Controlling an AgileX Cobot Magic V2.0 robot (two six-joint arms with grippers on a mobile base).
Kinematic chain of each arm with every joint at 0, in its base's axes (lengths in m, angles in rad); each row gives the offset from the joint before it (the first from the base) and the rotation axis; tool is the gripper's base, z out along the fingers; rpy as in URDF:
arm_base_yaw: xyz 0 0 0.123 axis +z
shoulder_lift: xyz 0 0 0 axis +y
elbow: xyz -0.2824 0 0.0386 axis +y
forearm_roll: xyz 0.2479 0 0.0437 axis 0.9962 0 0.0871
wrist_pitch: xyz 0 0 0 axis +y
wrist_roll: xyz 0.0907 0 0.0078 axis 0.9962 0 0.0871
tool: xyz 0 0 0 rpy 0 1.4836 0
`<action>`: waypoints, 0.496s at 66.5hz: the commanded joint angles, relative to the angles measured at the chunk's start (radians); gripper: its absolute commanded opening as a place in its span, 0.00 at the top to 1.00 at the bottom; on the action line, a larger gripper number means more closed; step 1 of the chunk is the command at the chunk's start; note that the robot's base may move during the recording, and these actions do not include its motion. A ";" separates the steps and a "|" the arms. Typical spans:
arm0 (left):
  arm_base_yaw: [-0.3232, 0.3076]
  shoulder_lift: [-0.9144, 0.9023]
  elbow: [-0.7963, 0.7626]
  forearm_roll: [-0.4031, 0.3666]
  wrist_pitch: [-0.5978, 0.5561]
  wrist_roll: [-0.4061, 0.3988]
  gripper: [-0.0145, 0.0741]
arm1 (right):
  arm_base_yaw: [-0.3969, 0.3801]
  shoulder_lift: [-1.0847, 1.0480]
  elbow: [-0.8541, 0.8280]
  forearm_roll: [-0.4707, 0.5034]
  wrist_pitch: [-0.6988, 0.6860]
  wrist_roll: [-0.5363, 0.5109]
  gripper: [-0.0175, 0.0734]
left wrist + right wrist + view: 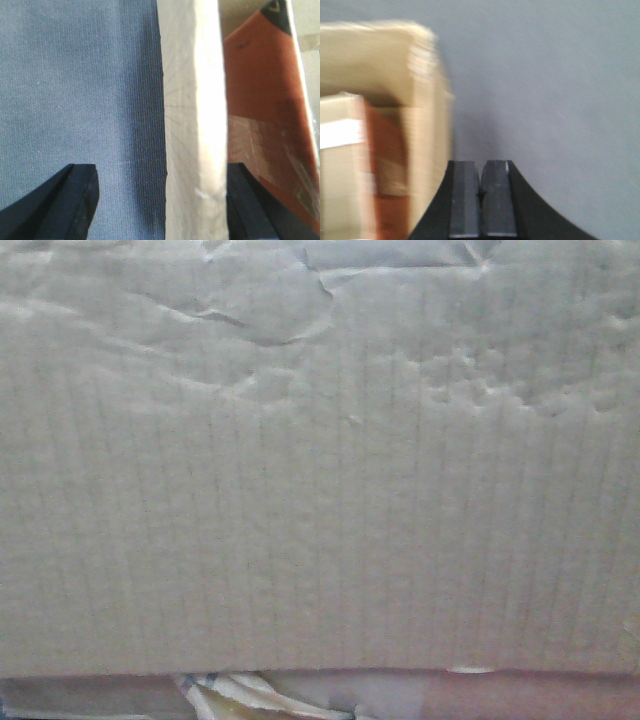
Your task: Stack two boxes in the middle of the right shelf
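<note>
A brown corrugated cardboard box [320,490], creased and dented near its top, fills the front view very close up. In the left wrist view, my left gripper [162,200] is open and straddles the box's pale wall edge [200,125]. The wall lies against the right finger [250,205], and the left finger [75,205] stands well apart from it. My right gripper [481,195] is shut and empty, just right of a blurred cardboard box [380,75]. The steel shelf is out of view.
A grey-blue cloth-like surface [75,90] lies under the left gripper and a plain grey surface [560,90] under the right. Crumpled tape [250,695] shows below the box's bottom edge. An orange-brown panel [260,90] shows beyond the box wall.
</note>
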 commanded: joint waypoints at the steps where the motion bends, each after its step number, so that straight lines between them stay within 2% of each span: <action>1: 0.002 -0.009 0.003 -0.003 -0.002 -0.001 0.40 | 0.048 0.047 -0.019 -0.014 0.010 0.010 0.96; 6: 0.002 -0.009 0.003 -0.003 -0.002 -0.001 0.40 | 0.068 0.075 -0.019 0.000 0.010 0.010 0.95; 10: 0.002 -0.009 0.003 -0.003 -0.002 -0.001 0.40 | 0.069 0.092 -0.019 0.040 0.010 0.010 0.88; 14: 0.002 -0.009 0.003 -0.003 -0.002 -0.001 0.40 | 0.069 0.109 -0.019 0.055 0.010 0.010 0.75; 17: 0.002 -0.009 0.003 -0.003 -0.002 -0.001 0.40 | 0.069 0.113 -0.015 0.055 0.010 0.010 0.61; 23: 0.002 -0.009 0.003 -0.003 -0.002 -0.001 0.40 | 0.069 0.114 -0.011 0.057 0.010 0.010 0.44; 27: 0.002 -0.009 0.003 -0.003 -0.002 -0.001 0.40 | 0.069 0.114 -0.009 0.066 0.010 0.010 0.39; 33: 0.002 -0.009 0.003 -0.003 -0.002 -0.001 0.40 | 0.069 0.114 0.011 0.087 0.010 0.008 0.39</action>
